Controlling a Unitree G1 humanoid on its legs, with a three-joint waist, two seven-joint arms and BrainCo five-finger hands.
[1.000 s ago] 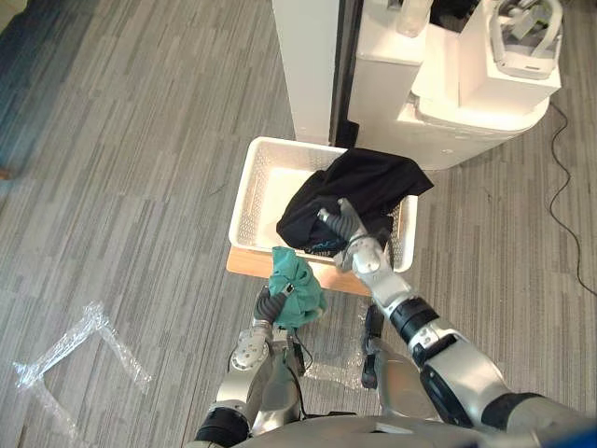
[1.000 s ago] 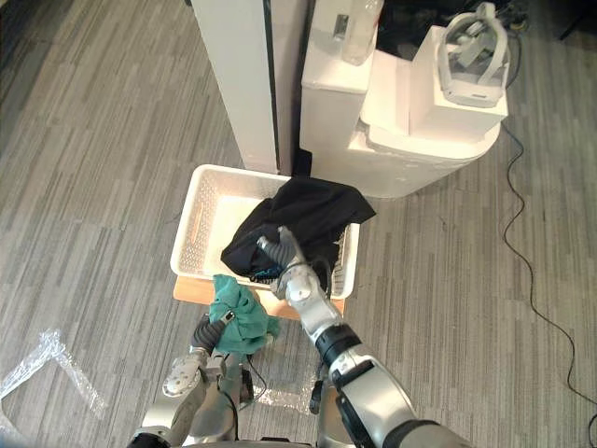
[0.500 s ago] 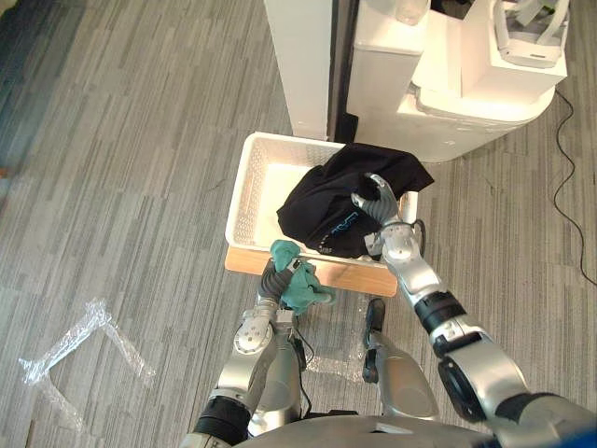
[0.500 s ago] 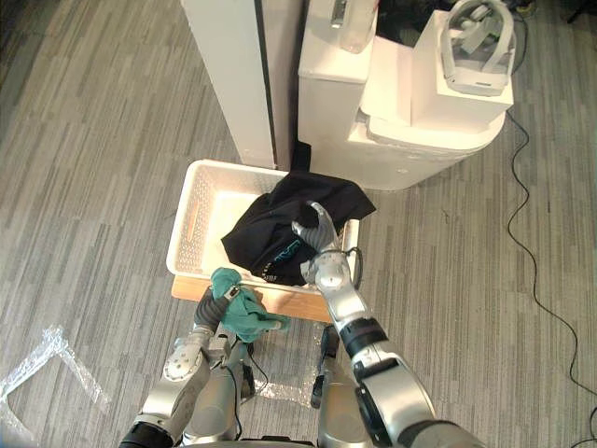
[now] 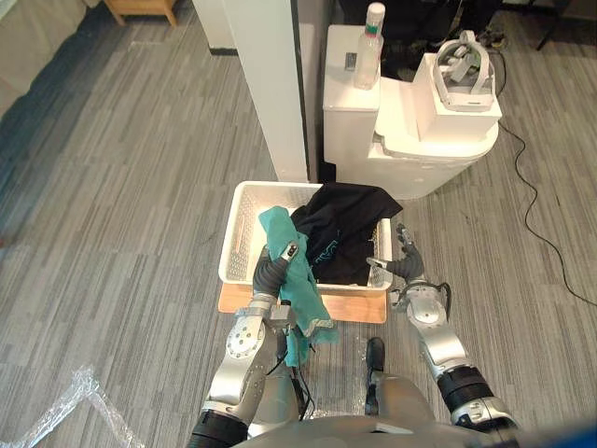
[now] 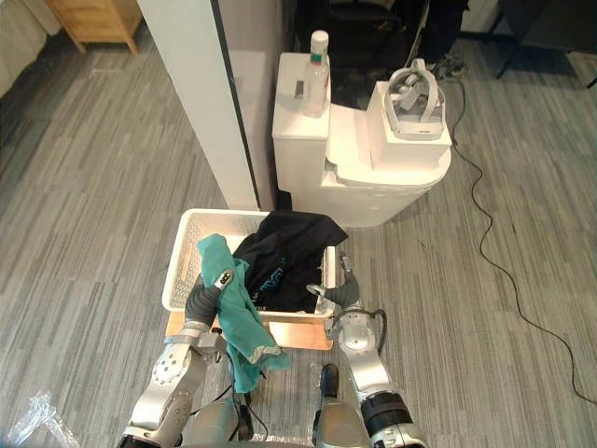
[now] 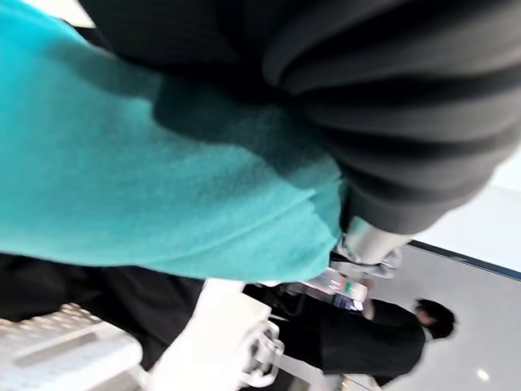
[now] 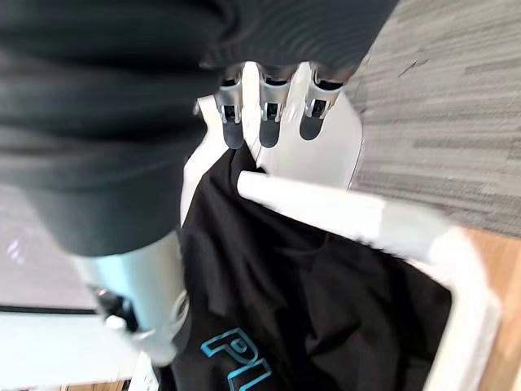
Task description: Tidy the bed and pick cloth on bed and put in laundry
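A white laundry basket (image 5: 237, 245) stands before me, with a black cloth (image 5: 343, 231) heaped in its right half and spilling over the far rim. My left hand (image 5: 274, 269) is shut on a teal cloth (image 5: 304, 301) at the basket's front left edge. The cloth drapes over the hand and hangs down outside the front wall. In the left wrist view the teal cloth (image 7: 122, 179) lies against the hand's cover. My right hand (image 5: 407, 259) is open just outside the basket's right wall. Its fingers (image 8: 269, 110) are beside the rim (image 8: 342, 213) and the black cloth (image 8: 309, 301).
The basket rests on a wooden board (image 5: 345, 306). Behind it rise a white pillar (image 5: 270, 84) and a white toilet (image 5: 410, 149) carrying a bottle (image 5: 371, 47) and a headset (image 5: 464, 79). Crumpled plastic film (image 5: 56, 415) lies on the floor at my left.
The camera has tilted up. My right hand has let go of the black cloth, opened, and drawn back beside the basket. My left hand has raised the teal cloth to the basket's front edge.
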